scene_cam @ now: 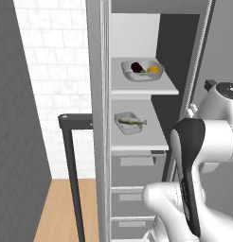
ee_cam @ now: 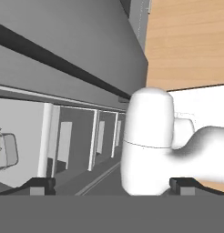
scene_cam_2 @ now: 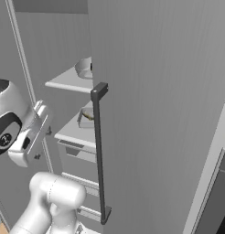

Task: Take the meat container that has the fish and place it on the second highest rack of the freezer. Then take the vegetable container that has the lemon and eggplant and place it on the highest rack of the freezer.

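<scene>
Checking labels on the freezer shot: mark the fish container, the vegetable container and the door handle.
fish container [scene_cam: 127, 122], left base view, on the fish lying inside it.
vegetable container [scene_cam: 142, 70], left base view, middle of the bowl between eggplant and lemon.
door handle [scene_cam_2: 99, 151], right base view, mid-length of the dark vertical bar.

Two racks [scene_cam: 142, 89] (freezer) each bear a container [scene_cam: 142, 70].

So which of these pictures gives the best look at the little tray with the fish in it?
The left base view: the fish container sits in plain sight on the second rack, fish visible inside. The right base view shows just its corner behind the freezer door. In the hand view I cannot pick it out for certain.
</scene>
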You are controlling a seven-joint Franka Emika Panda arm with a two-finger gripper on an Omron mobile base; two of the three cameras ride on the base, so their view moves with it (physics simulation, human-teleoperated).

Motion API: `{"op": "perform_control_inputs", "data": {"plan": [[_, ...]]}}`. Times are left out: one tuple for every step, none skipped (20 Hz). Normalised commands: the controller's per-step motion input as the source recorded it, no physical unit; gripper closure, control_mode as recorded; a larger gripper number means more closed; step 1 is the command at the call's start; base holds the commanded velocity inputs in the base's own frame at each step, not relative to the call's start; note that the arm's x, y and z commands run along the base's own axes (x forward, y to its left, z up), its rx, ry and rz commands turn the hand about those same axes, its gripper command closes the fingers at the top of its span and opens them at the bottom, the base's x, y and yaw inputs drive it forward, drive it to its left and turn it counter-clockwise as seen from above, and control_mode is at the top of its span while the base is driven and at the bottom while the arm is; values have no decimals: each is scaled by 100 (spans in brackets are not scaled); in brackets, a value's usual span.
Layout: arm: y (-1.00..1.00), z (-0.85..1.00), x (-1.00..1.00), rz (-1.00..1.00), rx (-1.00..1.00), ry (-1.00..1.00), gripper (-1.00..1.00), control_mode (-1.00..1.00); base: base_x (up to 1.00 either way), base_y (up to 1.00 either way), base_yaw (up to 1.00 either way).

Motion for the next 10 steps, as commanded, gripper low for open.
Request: {"op": "perform_control_inputs", "data": {"plan": [[0, -13, 68, 0, 0, 0, -100, -100, 0, 0, 0], [0, -17, 65, 0, 0, 0, -100, -100, 0, 0, 0], [0, -22, 63, 0, 0, 0, -100, -100, 0, 0, 0], [0, -26, 62, 0, 0, 0, -100, -100, 0, 0, 0], [0, -30, 57, 0, 0, 0, -100, -100, 0, 0, 0], [0, -42, 34, 0, 0, 0, -100, -100, 0, 0, 0], [0, -51, 5, 0, 0, 0, -100, -100, 0, 0, 0], [0, -53, 0, 1, 0, 0, -100, -100, 0, 0, 0], [0, -51, 0, 3, 0, 0, -100, -100, 0, 0, 0], [0, -52, -11, 3, 0, 0, -100, -100, 0, 0, 0]]}}
